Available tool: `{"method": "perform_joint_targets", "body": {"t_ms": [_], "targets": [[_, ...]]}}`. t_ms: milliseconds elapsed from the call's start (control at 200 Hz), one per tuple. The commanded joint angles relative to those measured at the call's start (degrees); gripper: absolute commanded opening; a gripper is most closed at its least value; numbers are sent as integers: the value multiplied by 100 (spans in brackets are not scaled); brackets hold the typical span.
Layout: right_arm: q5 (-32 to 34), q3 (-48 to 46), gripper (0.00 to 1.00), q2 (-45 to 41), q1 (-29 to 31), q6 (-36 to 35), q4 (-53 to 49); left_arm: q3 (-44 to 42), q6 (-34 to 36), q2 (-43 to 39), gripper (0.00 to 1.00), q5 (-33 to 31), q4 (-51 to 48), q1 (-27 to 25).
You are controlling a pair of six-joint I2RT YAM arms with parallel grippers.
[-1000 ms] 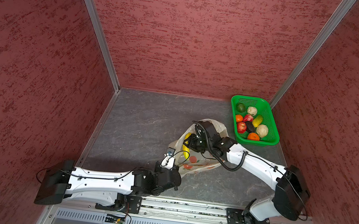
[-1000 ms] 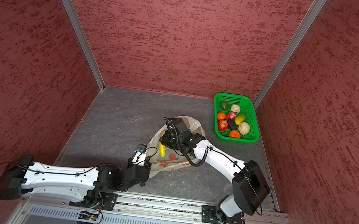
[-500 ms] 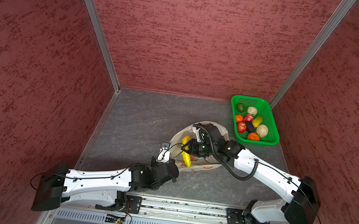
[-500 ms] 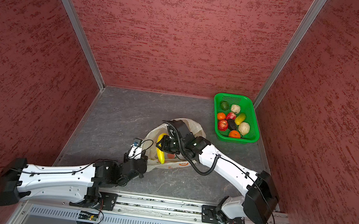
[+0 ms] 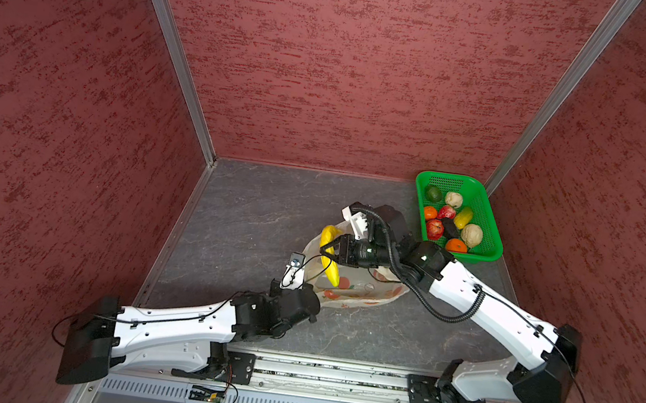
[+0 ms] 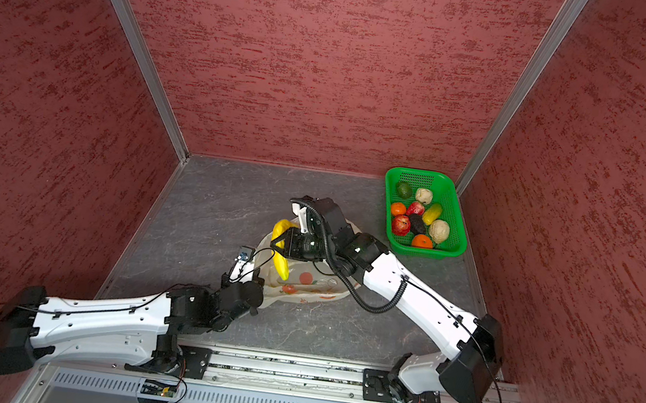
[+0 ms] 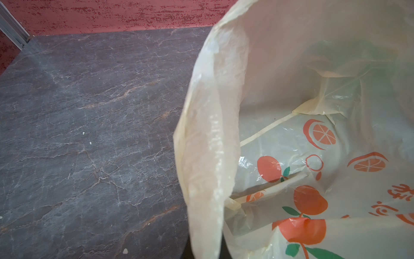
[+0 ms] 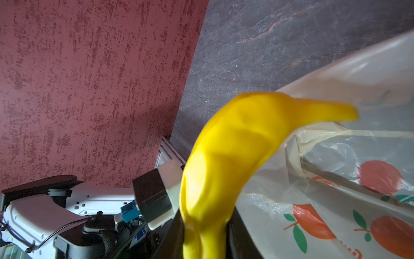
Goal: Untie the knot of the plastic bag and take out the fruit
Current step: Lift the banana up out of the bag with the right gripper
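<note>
The plastic bag (image 5: 360,291) (image 6: 314,289) lies on the grey floor with its mouth open. Its printed inside (image 7: 313,157) looks empty in the left wrist view. The knot does not show in any view. My right gripper (image 5: 330,249) (image 6: 280,243) (image 8: 205,235) is shut on a yellow banana (image 5: 332,275) (image 6: 280,266) (image 8: 235,145), holding it above the bag's left edge. My left gripper (image 5: 314,295) (image 6: 260,287) (image 7: 206,251) is shut on a cream strip of the bag's rim (image 7: 208,157), which it holds up.
A green basket (image 5: 447,179) (image 6: 417,173) stands at the back right corner and holds several fruit, among them a red apple (image 5: 434,229). Red walls close in three sides. The right wrist camera sits close beside the banana.
My right gripper has lifted the banana out of the bag's mouth, and its arm now stretches higher. My left gripper shifted a little to the left, still holding the rim.
</note>
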Motion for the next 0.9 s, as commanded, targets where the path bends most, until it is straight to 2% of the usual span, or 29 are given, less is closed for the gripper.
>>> {"method": "perform_joint_targets", "body": {"t_ms": [0, 120, 255, 471, 656, 897], "targets": [[-19, 277, 24, -51, -179, 11, 183, 103, 43, 28, 0, 31, -120, 6], [48, 315, 24, -113, -566, 86, 508, 124, 40, 43, 0, 20, -139, -28], [40, 378, 24, -110, -1294, 66, 845, 144, 32, 89, 0, -14, -134, -48], [78, 695, 25, 60, -2556, -474, 655, 241, 17, 137, 0, -85, -187, -108], [162, 508, 25, 241, -3715, -732, 783, 293, -64, 150, 0, -145, -250, -145], [459, 460, 25, 1118, -4758, -876, 1285, 379, -107, 268, 0, -154, -275, -169]]}}
